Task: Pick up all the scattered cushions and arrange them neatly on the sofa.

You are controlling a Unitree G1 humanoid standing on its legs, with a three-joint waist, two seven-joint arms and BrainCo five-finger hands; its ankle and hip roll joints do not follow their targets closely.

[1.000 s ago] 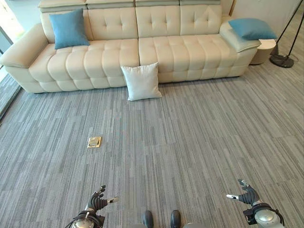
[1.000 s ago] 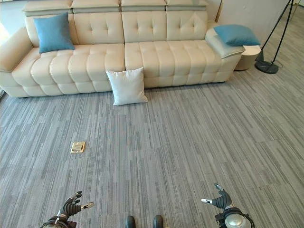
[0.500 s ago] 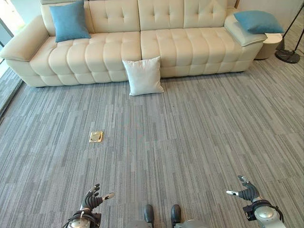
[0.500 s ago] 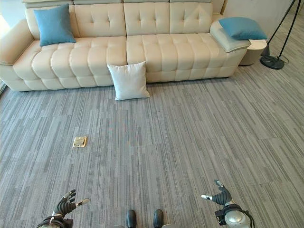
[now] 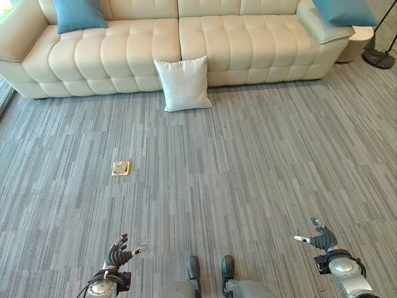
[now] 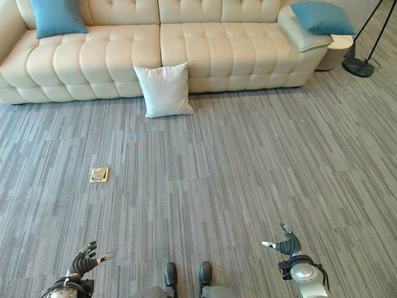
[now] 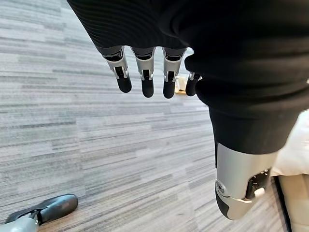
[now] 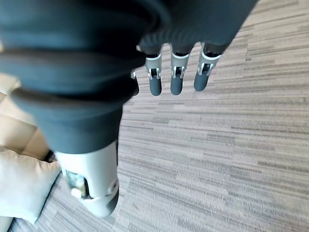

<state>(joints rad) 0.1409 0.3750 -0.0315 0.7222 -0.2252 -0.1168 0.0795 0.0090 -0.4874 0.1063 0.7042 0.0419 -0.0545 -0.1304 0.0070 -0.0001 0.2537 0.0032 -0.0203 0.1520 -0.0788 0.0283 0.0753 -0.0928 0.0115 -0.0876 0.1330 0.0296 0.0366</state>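
You have a white cushion (image 5: pixel 183 84) on the grey carpet (image 5: pixel 248 174), square and plump, propped upright with its back leaning against the front of the sofa (image 5: pixel 236 43), about where the two seat sections meet. Its lower edge rests on the floor and its face tilts slightly upward toward you. A blue cushion (image 5: pixel 79 13) stands on the sofa seat near the left armrest, leaning back against the backrest. Another blue cushion (image 6: pixel 322 17) lies flat on top of the right armrest, well apart from the other two. The sofa is cream, tufted, and stretches across the far side of the room.
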